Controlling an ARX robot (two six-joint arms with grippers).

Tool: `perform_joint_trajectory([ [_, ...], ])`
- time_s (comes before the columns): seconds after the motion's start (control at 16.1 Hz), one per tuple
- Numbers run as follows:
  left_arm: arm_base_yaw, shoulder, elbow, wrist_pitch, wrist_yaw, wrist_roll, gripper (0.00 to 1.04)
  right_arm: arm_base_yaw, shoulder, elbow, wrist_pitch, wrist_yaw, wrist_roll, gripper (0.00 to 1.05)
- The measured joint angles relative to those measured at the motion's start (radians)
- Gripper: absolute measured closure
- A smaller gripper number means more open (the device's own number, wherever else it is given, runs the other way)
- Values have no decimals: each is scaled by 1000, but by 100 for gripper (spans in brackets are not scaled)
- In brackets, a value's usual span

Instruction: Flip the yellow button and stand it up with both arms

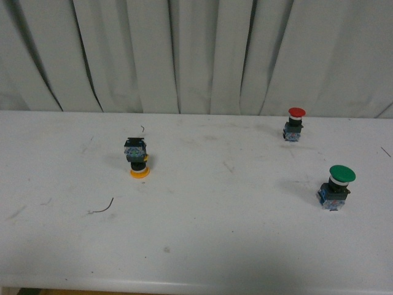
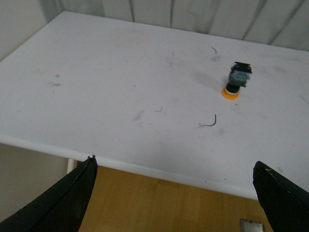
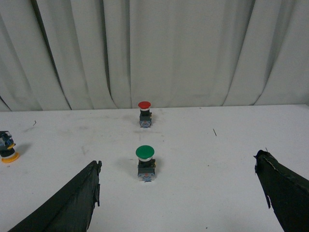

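Two grippers, and both stand with their jaws wide apart, holding nothing. The left gripper (image 2: 174,163) hangs just off the bench's (image 2: 120,72) near edge, with bare floor under it. The right gripper (image 3: 178,162) is over the right half of the bench. In the front view neither arm shows at all.

From the left gripper, the yellow button (image 2: 235,82) sits well apart, across the bench towards the far edge. A curl of wire (image 2: 210,122) lies on the bench between them, near the button but not touching it. From the right gripper it is further off, out by the left side of the bench. Straight ahead of the right gripper is the green button (image 3: 145,164), with the red button (image 3: 144,113) beyond it near the far edge. Both of those stand cap up.

The yellow button (image 1: 138,161) is upside down. Its cap is flat on the bench left of the middle, and the dark block points up. It looks small, light and hard, the sort of thing that skids or topples at a nudge. The round cap would likely slip between jaws. I would take it by the flat sides of the block, which are the squarest faces on show. The black collar under the block looks like the second hold when the other arm takes it over for the turn. The left arm is the nearer of the two, so I would expect it to reach first.
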Motion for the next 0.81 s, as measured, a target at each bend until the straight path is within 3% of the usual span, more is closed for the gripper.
perform_joint_trajectory([
  [0.19,26,169,66,229,-1,-25,7,0,0,0,0,1,0,6],
  [0.5,95,859,293,752,181,-12,7,0,0,0,-1,1,0,6],
  [0.62,78,1049,412,798,185,8,7,0,0,0,-1,1,0,6],
  [0.81,8,1377,658,719,223,62,7,0,0,0,-1,1,0,6],
])
